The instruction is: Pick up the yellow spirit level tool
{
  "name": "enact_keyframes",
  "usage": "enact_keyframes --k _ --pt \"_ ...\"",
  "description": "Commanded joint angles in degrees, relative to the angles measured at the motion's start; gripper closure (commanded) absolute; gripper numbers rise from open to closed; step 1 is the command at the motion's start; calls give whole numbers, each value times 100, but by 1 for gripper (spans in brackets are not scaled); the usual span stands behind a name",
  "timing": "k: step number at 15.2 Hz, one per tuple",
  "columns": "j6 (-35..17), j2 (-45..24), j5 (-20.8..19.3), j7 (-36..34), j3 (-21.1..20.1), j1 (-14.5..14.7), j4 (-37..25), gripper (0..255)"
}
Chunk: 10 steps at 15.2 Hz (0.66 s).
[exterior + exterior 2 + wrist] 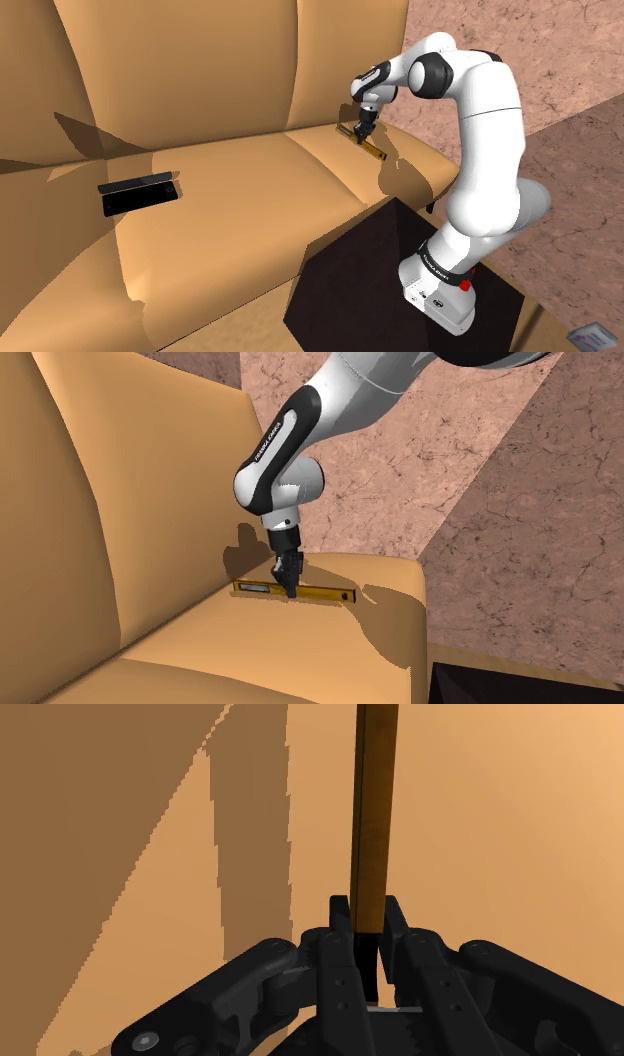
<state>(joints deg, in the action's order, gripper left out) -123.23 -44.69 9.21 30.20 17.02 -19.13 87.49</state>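
**Gripper pinches yellow spirit level on sofa seat**

In the wrist view, the black gripper has its two fingers pressed against the sides of the yellow spirit level. The long bar runs straight away from the fingers over the tan seat cushion.

In the second exterior view the gripper points down and clasps the spirit level a little off its middle. I cannot tell whether the bar rests on the cushion or sits just above it.

In the shoulder view the dark stand is nearest, with the white arm rising from it and bending over to the sofa's seat. The level is at the end of the seat nearest the arm. A flat black object lies well apart towards that view's left. Behind is the sofa backrest, and past the sofa a mottled pinkish-brown floor.
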Motion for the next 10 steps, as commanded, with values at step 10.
enact_keyframes --k 10 --pt "450 440 -104 -32 87 68 -15 255"
